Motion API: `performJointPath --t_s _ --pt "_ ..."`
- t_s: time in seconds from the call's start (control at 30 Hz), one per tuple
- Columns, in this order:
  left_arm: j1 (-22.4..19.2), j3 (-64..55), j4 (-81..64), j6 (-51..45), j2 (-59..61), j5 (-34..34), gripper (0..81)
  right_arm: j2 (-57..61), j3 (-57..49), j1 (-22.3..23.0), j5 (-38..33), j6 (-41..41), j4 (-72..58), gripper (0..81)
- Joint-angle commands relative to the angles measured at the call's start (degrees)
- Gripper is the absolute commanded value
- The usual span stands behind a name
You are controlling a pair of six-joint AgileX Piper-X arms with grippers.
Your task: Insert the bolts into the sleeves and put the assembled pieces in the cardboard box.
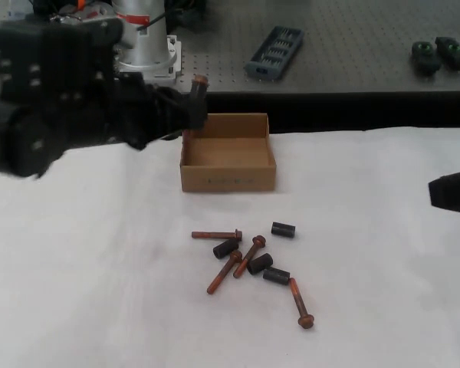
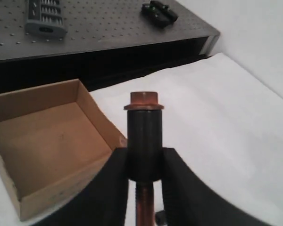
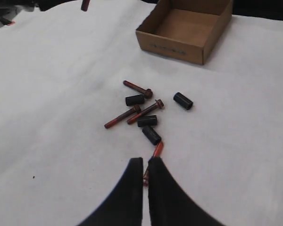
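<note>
My left gripper (image 2: 145, 165) is shut on a black sleeve (image 2: 144, 141) with a copper bolt (image 2: 144, 99) through it, the bolt head uppermost. In the high view this assembled piece (image 1: 198, 92) hangs by the back left corner of the open cardboard box (image 1: 228, 181). The box (image 2: 19, 207) lies just beside the held piece and its floor is bare. Several loose copper bolts (image 1: 216, 234) and black sleeves (image 1: 284, 229) lie scattered on the white cloth in front of the box. My right gripper (image 3: 145, 165) is shut with nothing in it and hovers off to the right (image 1: 454, 192), apart from the pile (image 3: 146, 121).
A white cloth (image 1: 383, 291) covers the bench, with free room on both sides of the pile. Behind it a dark perforated plate carries a blue-grey rack (image 1: 274, 50) and two green-and-black parts (image 1: 441, 54). A silver arm base (image 1: 144, 34) stands at the back left.
</note>
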Motion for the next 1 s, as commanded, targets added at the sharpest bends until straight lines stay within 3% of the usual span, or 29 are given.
performJointPath --t_s 0.0,0.43,0.73,0.83,0.97 --pt "0.5 -10.5 -0.3 0.6 10.6 1.1 0.6 -0.5 -0.2 -0.5 0.0 -1.0 0.0 2.9" --pt "0.5 -46.4 11.1 0.6 38.9 1.8 0.6 1.1 -0.2 -0.5 0.0 -4.0 0.0 2.9" --pt "0.5 -51.9 19.3 0.9 43.9 -2.6 0.2 3.1 -0.2 -0.5 0.0 -4.0 -0.1 2.9" --pt "0.5 -51.9 20.9 1.5 43.9 -2.6 10.3 3.1 -0.2 -0.5 0.0 -4.0 -0.1 2.9" --pt "0.5 -51.9 21.0 1.5 43.9 -2.7 32.9 3.1 -0.2 -0.5 0.0 -4.0 -0.1 2.9"
